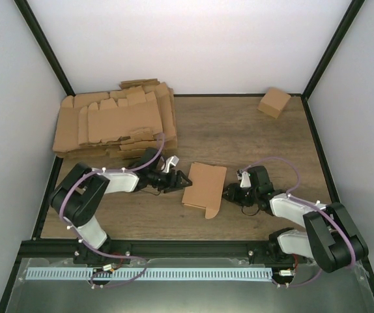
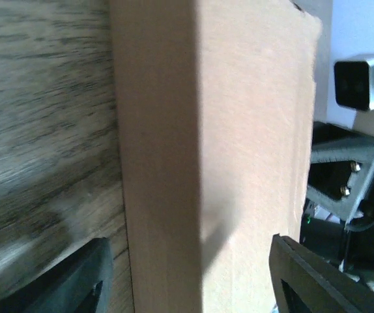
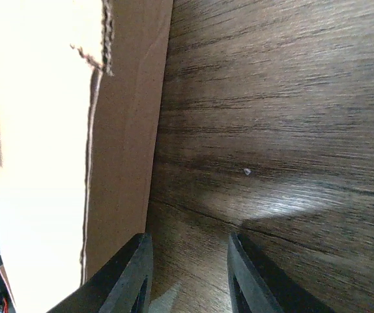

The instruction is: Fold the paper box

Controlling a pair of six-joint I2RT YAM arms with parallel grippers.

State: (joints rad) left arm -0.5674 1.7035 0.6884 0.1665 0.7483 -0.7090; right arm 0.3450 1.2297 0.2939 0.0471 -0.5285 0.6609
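Note:
The paper box point(image 1: 203, 188) is a brown oblong carton lying on the wooden table point(image 1: 239, 134) between my two arms, with a small flap sticking out at its near corner. My left gripper point(image 1: 182, 180) is at its left side. In the left wrist view the box point(image 2: 239, 143) fills the middle and the left gripper point(image 2: 193, 280) is open, with one finger standing on either side of it. My right gripper point(image 1: 229, 193) is at the box's right side. It stands open point(image 3: 190, 274) over bare wood, its left finger beside the box wall point(image 3: 118, 150).
A thick pile of brown cardboard blanks point(image 1: 115, 120) lies at the back left. A small cube-like carton point(image 1: 273, 102) sits at the back right corner. White walls with black frame bars close in the table on three sides.

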